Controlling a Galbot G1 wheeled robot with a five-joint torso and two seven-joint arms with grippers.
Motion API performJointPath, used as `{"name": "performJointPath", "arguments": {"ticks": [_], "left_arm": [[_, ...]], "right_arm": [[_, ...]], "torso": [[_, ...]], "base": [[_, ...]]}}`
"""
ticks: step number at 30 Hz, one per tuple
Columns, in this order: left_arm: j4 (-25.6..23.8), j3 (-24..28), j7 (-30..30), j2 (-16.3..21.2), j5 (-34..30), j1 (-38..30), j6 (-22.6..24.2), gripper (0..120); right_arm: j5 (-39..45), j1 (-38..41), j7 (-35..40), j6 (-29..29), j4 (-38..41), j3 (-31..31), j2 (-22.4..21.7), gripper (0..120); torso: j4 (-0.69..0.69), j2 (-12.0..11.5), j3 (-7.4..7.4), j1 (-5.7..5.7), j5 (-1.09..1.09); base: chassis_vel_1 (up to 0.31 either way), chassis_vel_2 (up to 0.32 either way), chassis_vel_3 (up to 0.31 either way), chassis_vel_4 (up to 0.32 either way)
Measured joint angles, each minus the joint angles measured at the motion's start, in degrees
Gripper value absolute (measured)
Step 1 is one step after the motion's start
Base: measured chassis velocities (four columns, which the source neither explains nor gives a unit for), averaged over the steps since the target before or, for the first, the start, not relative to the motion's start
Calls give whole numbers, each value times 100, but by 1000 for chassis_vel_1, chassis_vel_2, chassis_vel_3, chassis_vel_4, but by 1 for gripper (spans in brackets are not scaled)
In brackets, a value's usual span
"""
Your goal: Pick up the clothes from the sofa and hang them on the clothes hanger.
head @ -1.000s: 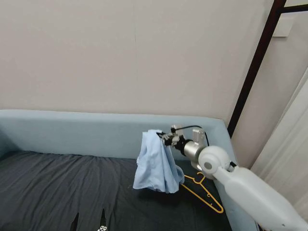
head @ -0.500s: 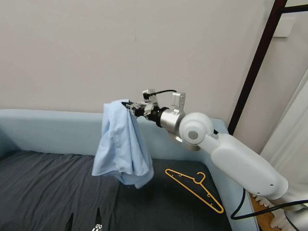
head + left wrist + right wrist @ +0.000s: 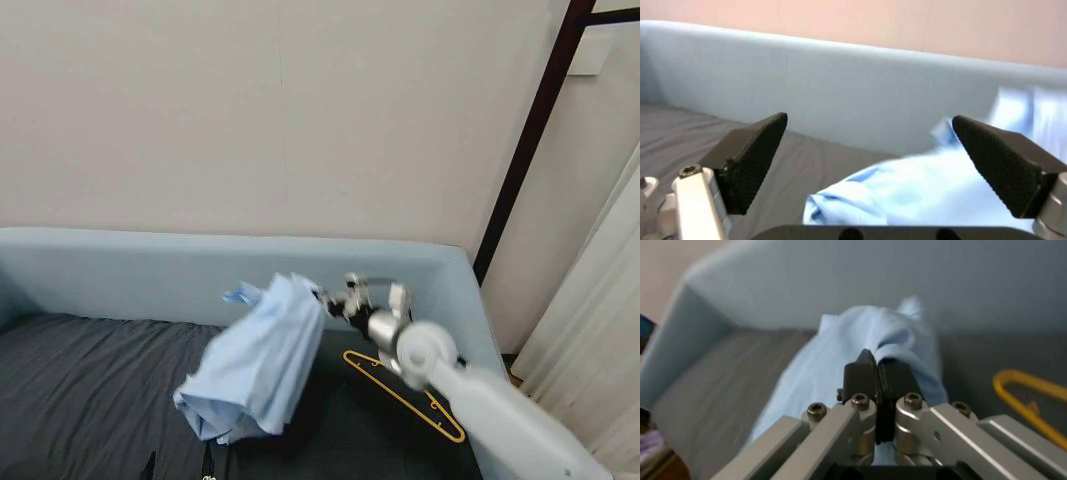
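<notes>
Blue garment (image 3: 258, 370) clamped tight in R gripper (image 3: 325, 298), frame ctr | L gripper (image 3: 868, 121) wide open, empty | yellow hanger (image 3: 400, 393) lower right

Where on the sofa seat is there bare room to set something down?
Free: the left stretch of the dark seat, bordered by the blue backrest behind and the hanging garment on its right. Crowded: the right end, where the yellow hanger lies and the right gripper holds the garment. The left gripper, open, hovers low at the front.
</notes>
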Motion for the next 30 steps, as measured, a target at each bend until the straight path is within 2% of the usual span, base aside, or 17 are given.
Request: {"name": "performJointPath", "arguments": {"ticks": [6,15,17,18,21,22,25,26,29,30], "left_arm": [[43,54,5,23,21,-29,1,98],[110,117,8,80,16,-105,1,98],[123,122,7,99,3,-129,-2,98],[123,122,7,99,3,-129,-2,98],[172,126,1,133,-11,-172,-13,98],[172,126,1,133,-11,-172,-13,98],[212,142,1,147,-18,-204,-16,98],[212,142,1,147,-18,-204,-16,98],[264,162,-5,146,-19,-210,-17,98],[264,162,-5,146,-19,-210,-17,98]], "right_arm": [[-946,-1169,-410,173,-605,308,-47,0],[-1971,-1158,-540,366,-1032,577,-190,0],[-2317,-1168,-461,357,-982,645,-288,8],[-2317,-1168,-461,357,-982,645,-288,8],[-2912,-1376,-342,218,-548,809,-579,23],[-2912,-1376,-342,218,-548,809,-579,23],[-3266,-1605,-194,41,-74,975,-836,36],[-3266,-1605,-194,41,-74,975,-836,36],[-3027,-1858,138,-364,795,1112,-977,62],[-3027,-1858,138,-364,795,1112,-977,62]], "torso": [[-1,1,-1,-1,0],[2,1,-1,0,-1],[2,1,0,0,-1],[2,1,0,0,-1],[0,0,0,0,-1],[0,0,0,0,-1],[-1,1,0,0,-2],[-1,1,0,0,-2],[0,1,0,0,-1],[0,1,0,0,-1]], "base": [[0,0,0,0],[0,0,0,0],[0,0,0,0],[0,0,0,0],[0,0,0,0],[0,0,0,0],[0,0,0,0],[0,0,0,0],[0,0,0,0],[0,0,0,0]]}}
